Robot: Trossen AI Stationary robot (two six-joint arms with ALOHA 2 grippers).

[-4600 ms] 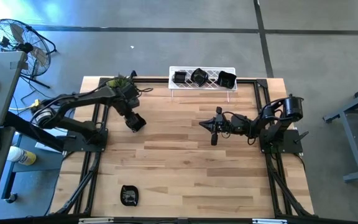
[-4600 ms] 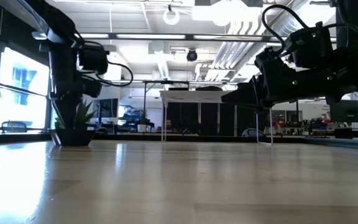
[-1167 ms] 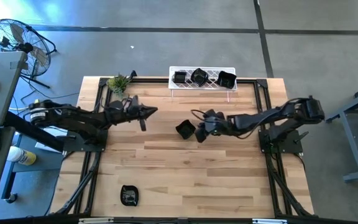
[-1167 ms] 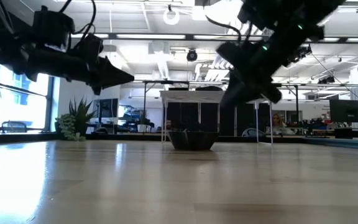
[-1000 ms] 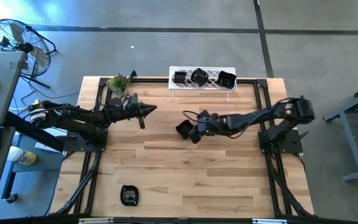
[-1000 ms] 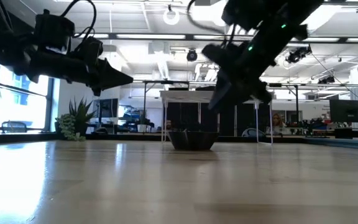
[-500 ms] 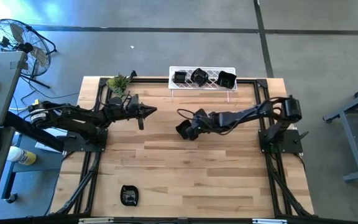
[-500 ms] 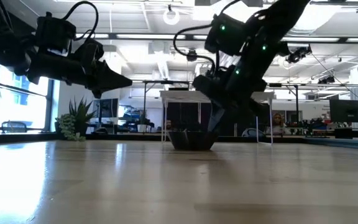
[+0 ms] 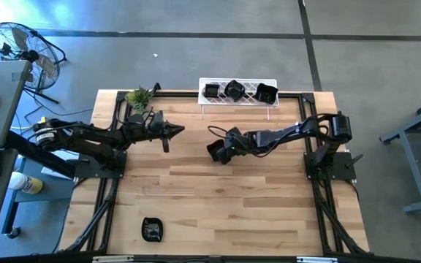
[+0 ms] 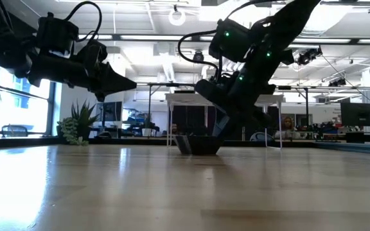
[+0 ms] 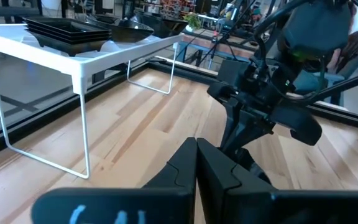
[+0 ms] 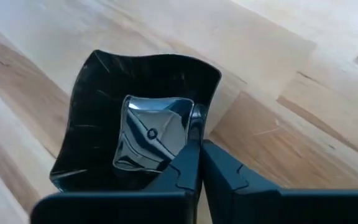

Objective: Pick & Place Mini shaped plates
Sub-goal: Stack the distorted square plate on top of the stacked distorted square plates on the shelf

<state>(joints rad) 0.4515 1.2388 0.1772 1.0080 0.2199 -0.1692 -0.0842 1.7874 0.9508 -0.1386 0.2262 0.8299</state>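
Wood table (image 9: 218,204), open workshop beyond. You have:
- rack (image 9: 238,93), 12 o'clock edge: more than three plates, some stacked
- plate (image 9: 215,151), table centre: wavy, black, sitting flat
- right gripper (image 9: 224,150): half-spread a second ago, now pressed together on that plate's rim at its 3 o'clock side; grasp looks made, lift comes next
- left gripper (image 9: 179,129): pressed together, empty, waiting at 10 o'clock
- spare plate (image 9: 151,229), 7 o'clock

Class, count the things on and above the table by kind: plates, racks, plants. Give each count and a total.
Plates: more than 5. More than three on the rack, one mid-table at the right gripper, one near the front edge.
Rack: 1
Plant: 1
Total: more than 7
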